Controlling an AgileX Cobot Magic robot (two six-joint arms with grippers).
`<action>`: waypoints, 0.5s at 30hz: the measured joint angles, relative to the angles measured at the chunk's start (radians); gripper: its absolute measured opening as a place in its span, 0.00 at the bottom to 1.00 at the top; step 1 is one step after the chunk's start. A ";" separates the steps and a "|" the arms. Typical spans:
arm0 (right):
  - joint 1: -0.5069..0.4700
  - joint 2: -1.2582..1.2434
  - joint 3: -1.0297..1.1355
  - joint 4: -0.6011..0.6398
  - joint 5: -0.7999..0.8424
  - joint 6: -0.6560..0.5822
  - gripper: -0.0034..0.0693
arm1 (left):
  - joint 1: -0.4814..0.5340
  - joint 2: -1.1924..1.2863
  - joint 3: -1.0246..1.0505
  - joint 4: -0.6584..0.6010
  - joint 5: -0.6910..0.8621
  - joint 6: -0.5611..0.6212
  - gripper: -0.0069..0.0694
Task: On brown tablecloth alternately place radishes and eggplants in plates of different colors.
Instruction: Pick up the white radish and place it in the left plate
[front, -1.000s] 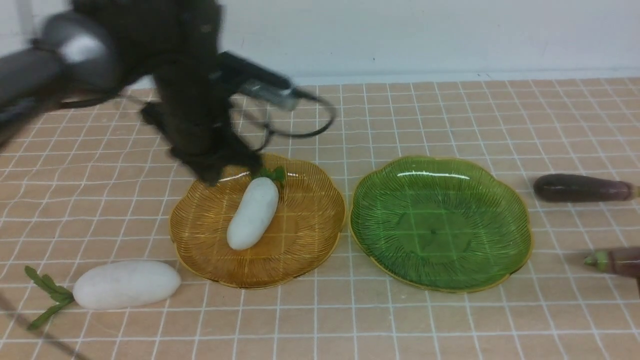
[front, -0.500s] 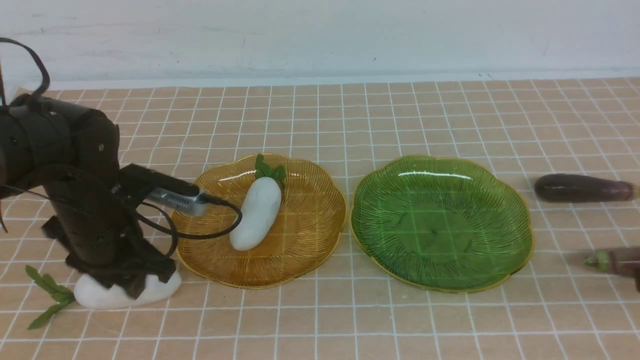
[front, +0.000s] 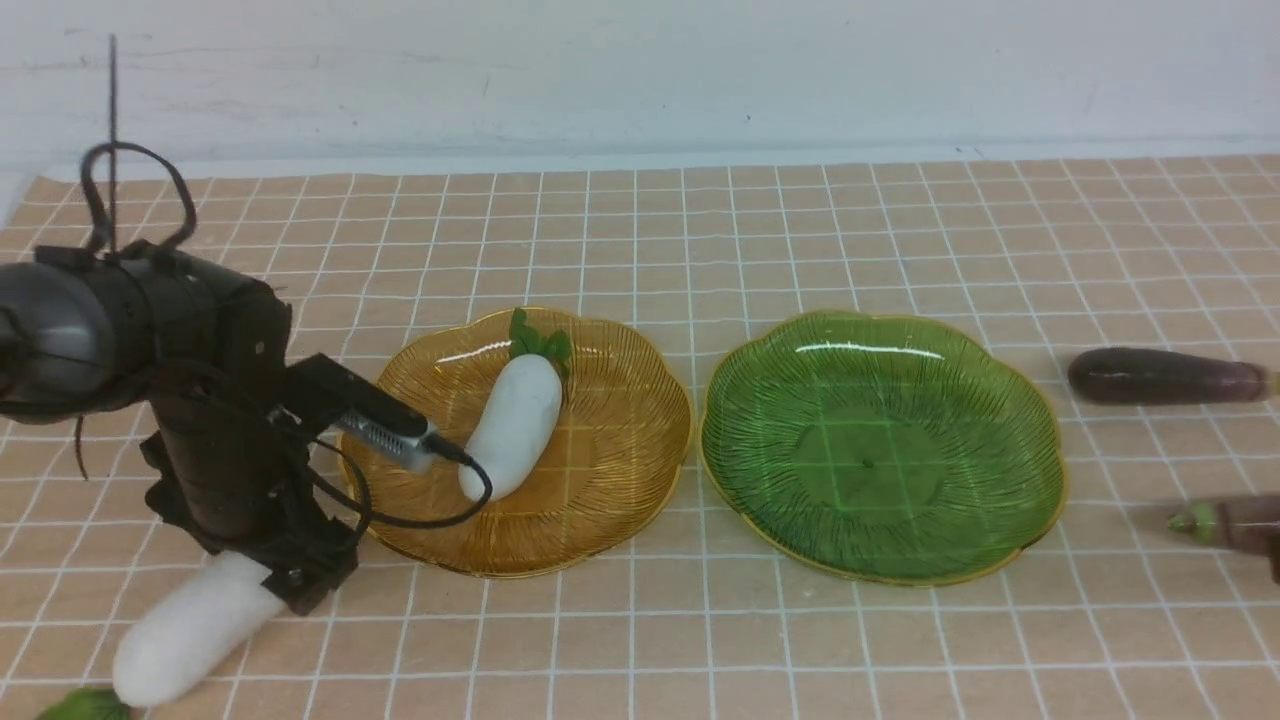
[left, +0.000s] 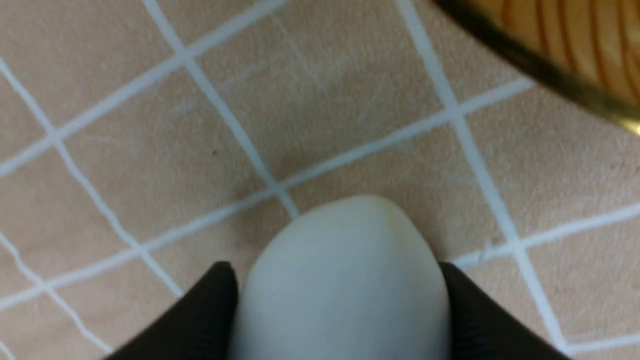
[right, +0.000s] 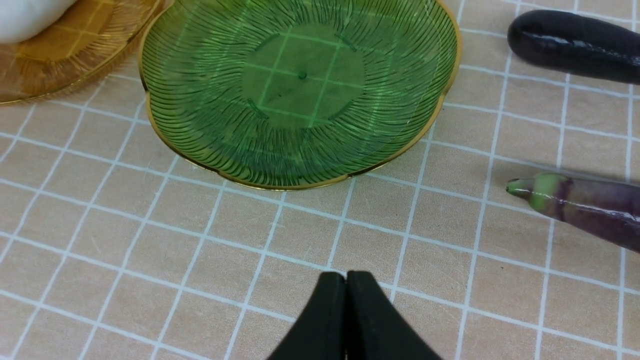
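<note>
White and smooth, the nearer radish (front: 185, 635) lies on the brown tablecloth (front: 800, 240) just off the near left rim of the amber plate (front: 600, 520). It slants toward the front edge of the view, with its green leaves (front: 85, 705) almost cut off there. A second ago it lay crosswise and untouched. Since then the left gripper (front: 290, 582) has swung away from the amber plate, come down on this radish and turned it askew. In the left wrist view the radish's blunt end sits between the two black fingers (left: 200, 320), which stand apart against its flanks; whether they clamp it or merely straddle it I cannot tell. The other radish (front: 512, 425) rests in the amber plate, unmoved. The green plate (front: 950, 420) holds nothing. To its right, on the cloth and apart from it, lie the far eggplant (front: 1165, 376) and the near eggplant (front: 1235, 522), both untouched. The right gripper (right: 346, 280) hangs over bare cloth near the green plate, fingertips pressed together on nothing. So one radish is placed and the second pickup looks begun, though the skewed radish may need a firmer hold
</note>
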 joint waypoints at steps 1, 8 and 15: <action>0.000 0.000 0.000 0.000 0.000 0.000 0.03 | 0.001 0.000 0.000 0.001 0.012 -0.004 0.58; 0.000 0.000 0.000 0.000 0.000 0.000 0.03 | -0.011 -0.072 -0.233 -0.102 0.179 -0.081 0.57; 0.000 0.000 0.000 0.001 0.020 0.000 0.03 | -0.111 0.014 -0.409 -0.260 -0.107 -0.104 0.60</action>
